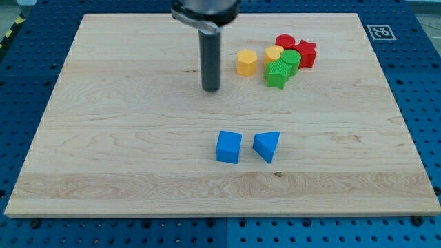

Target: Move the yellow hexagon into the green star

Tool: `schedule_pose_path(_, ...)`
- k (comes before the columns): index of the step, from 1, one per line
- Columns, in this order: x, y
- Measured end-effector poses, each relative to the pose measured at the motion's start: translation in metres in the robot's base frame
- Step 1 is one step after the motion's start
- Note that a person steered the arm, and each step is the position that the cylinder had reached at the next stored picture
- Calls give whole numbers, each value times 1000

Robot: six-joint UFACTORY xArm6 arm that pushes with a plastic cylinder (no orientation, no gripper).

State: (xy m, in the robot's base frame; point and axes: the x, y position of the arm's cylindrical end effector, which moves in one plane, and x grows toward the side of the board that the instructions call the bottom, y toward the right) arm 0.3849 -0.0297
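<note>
While you scan from the view's left, you first meet bare wood of the table (103, 138), then my tip (211, 89), set down on the board in the upper middle. You have no hand to judge here — the arm ends in a plain dark rod, nothing to spread or pinch. Just to the right of my tip, near but apart from it, stands the yellow hexagon (247, 62). Further right you find the cluster: a second yellow block (273, 54), its shape hard to make out, touching the green star (277, 74) below it and a green cylinder (290, 60) beside it. Behind these sit a red cylinder (284, 42) and a red star (306, 54). Lower down, well apart from all that, you see a blue cube (229, 147) and, just right of it, a blue triangle (267, 145).
</note>
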Motion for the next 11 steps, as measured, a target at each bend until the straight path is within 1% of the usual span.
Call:
schedule_pose_path(1,-46,3)
schedule_pose_path(2,-80,6)
schedule_pose_path(3,-82,10)
schedule_pose_path(5,-63,20)
schedule_pose_path(6,-63,47)
schedule_pose_path(9,-40,51)
schedule_pose_path(11,-40,62)
